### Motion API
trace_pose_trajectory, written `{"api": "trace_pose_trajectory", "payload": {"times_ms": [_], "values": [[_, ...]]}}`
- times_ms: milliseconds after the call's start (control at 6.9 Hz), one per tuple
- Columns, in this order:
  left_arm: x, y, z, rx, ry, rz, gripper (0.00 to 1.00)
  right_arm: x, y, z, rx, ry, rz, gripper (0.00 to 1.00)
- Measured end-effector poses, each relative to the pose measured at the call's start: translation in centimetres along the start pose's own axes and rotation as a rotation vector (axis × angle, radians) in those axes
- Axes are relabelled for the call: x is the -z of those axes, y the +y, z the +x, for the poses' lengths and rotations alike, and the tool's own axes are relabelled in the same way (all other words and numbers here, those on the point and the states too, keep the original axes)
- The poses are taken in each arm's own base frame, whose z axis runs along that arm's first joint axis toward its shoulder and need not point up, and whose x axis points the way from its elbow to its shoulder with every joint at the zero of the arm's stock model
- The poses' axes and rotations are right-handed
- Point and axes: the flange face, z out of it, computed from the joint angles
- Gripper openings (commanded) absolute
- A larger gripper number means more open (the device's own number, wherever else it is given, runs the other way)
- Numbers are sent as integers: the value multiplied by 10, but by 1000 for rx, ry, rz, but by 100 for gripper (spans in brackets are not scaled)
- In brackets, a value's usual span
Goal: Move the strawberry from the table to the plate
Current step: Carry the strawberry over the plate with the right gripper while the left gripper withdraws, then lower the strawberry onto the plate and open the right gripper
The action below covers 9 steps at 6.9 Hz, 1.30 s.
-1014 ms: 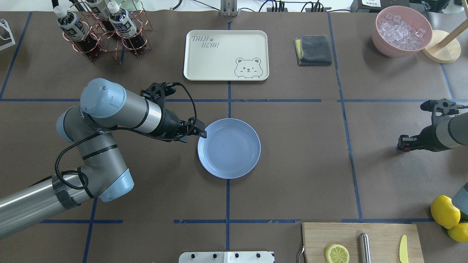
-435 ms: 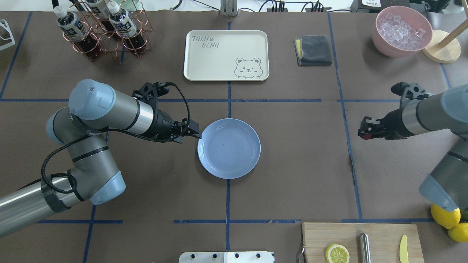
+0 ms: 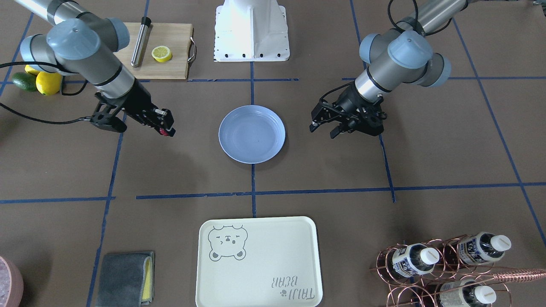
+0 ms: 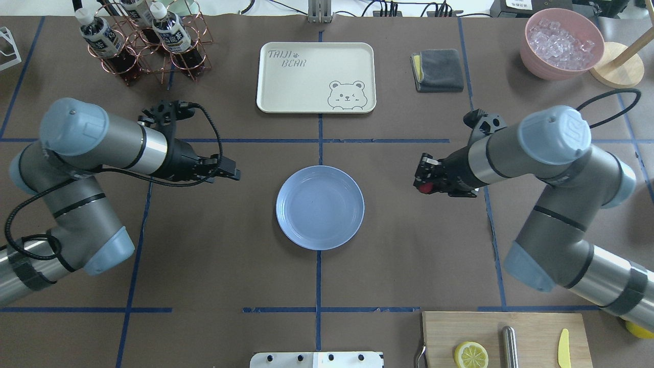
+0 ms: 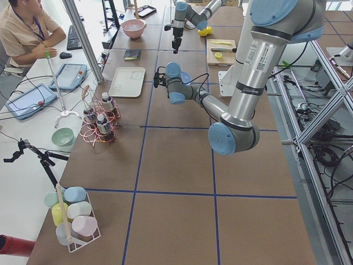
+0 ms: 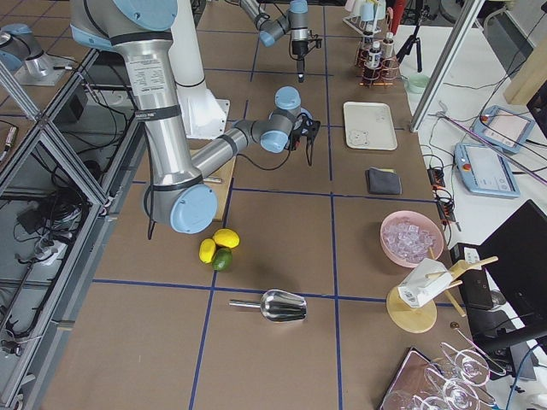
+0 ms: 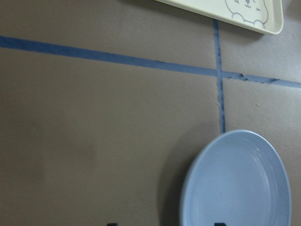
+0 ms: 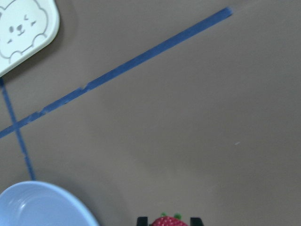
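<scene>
Strawberry [image 4: 424,187] pinched in my right jaws, near the plate [image 4: 320,207].
Both arms lean inward over the bench [image 4: 398,266], left jaws spread; one strawberry, one plate.

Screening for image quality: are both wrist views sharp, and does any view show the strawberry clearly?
Left wrist view: mildly soft, diffuse shadow left of the plate. Right wrist view: also soft, the strawberry cropped by the bottom edge. Overhead view: sharp, evenly lit, strawberry only a small red spot.

1 plate [image 4: 320,207], 1 strawberry [image 4: 424,187], 1 tray [image 4: 296,87], 3 bottles [image 3: 416,258], 1 cloth [image 4: 438,70], 1 cutting board [image 4: 534,337]
</scene>
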Motion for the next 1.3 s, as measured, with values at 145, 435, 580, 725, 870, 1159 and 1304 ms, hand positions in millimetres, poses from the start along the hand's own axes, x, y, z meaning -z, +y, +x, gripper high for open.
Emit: {"api": "trace_pose_trajectory", "payload": {"times_ms": [145, 435, 580, 725, 870, 1159, 1304], "values": [[24, 0, -38, -71, -40, 20, 75, -11, 31, -49, -28, 12, 13, 0], [76, 5, -118, -217, -137, 51, 75, -46, 67, -111, -70, 50, 53, 0], [99, 4, -151, -284, -180, 60, 75, -73, 77, -132, -79, 72, 72, 0], [115, 2, -170, -321, -201, 62, 75, -94, 90, -144, -76, 91, 84, 0], [122, 1, -177, -335, -205, 60, 76, -105, 100, -147, -71, 102, 84, 0], [126, 2, -181, -340, -206, 59, 76, -115, 108, -149, -65, 114, 82, 0], [127, 2, -181, -341, -206, 59, 76, -116, 109, -150, -63, 116, 83, 0]]}}
